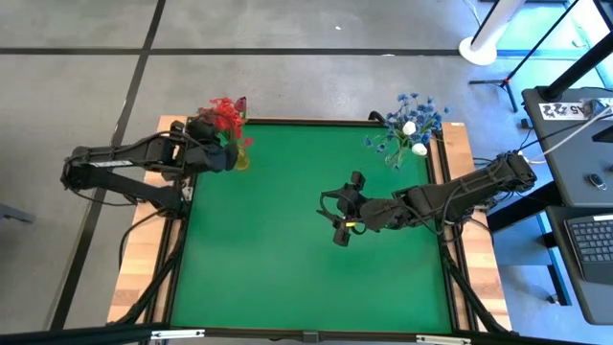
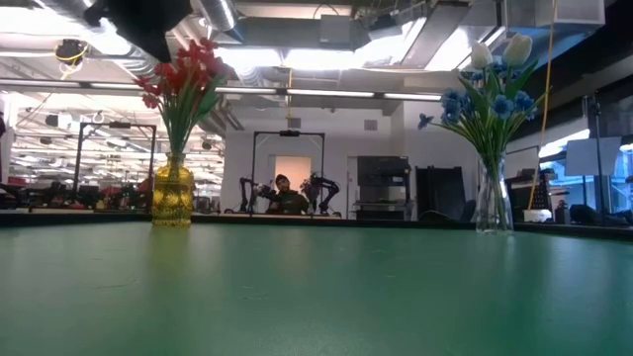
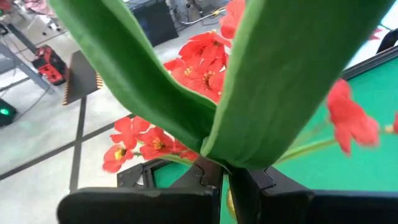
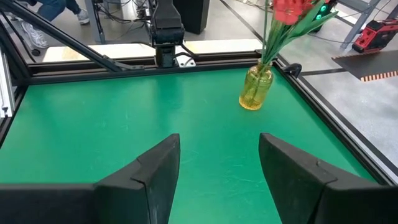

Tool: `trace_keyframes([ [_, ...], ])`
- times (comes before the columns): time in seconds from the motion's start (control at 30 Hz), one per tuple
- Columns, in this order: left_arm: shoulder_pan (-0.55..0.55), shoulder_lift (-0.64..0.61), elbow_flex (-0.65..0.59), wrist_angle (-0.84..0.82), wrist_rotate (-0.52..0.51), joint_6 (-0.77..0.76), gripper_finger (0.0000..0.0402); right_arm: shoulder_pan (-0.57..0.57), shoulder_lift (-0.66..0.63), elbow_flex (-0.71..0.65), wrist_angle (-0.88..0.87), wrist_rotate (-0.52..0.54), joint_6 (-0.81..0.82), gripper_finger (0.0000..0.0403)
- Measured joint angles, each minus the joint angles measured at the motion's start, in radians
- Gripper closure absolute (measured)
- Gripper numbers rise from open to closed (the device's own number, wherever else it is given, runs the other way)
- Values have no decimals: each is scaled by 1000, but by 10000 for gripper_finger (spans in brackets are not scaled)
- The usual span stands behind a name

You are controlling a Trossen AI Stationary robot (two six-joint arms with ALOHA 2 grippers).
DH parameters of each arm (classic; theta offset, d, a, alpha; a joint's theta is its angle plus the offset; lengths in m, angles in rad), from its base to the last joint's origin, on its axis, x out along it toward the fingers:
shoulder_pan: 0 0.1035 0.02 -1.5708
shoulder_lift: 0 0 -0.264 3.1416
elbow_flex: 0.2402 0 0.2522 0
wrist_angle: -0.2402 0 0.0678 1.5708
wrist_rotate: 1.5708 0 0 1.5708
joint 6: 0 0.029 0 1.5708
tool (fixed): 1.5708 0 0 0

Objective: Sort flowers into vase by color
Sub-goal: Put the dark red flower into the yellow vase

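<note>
Red flowers (image 1: 226, 115) stand in a yellow vase (image 2: 173, 198) at the table's far left corner. Blue flowers (image 1: 414, 107) and white tulip buds (image 2: 504, 47) stand in a clear vase (image 2: 492, 203) at the far right corner. My left gripper (image 3: 225, 177) hovers by the red bunch, above the yellow vase (image 1: 240, 159), shut on a stem with broad green leaves (image 3: 273, 74). My right gripper (image 1: 340, 222) is open over the middle of the table, holding nothing; the right wrist view shows the yellow vase (image 4: 255, 88) well beyond its fingers. My left gripper pinches the leafy stem between its two fingers, right where the two broad leaves join (image 3: 217, 160). The leaves spread out past the fingertips (image 3: 205, 177) and fill the wrist view. The stem below the fingers is hidden by the gripper itself.
The green mat (image 1: 306, 249) lies bare between the two vases. A raised dark frame (image 4: 186, 59) edges the table. The left arm's base (image 4: 165, 31) stands at the left edge. A person (image 2: 285, 196) sits in the room far behind the table.
</note>
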State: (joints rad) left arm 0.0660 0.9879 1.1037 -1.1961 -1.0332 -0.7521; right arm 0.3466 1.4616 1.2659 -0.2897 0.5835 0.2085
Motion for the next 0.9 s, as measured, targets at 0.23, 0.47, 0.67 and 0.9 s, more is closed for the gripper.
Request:
trace_keyframes([
  [0.23,11,34,0,28,-2,4,390,0,0,0,0,0,0,187],
  [0.47,10,86,0,51,3,4,390,1,0,0,0,0,0,187],
  [0.67,10,134,-7,70,21,0,390,1,0,0,0,-12,1,187],
  [0.9,38,113,-128,164,83,28,390,1,0,0,-8,-53,17,187],
])
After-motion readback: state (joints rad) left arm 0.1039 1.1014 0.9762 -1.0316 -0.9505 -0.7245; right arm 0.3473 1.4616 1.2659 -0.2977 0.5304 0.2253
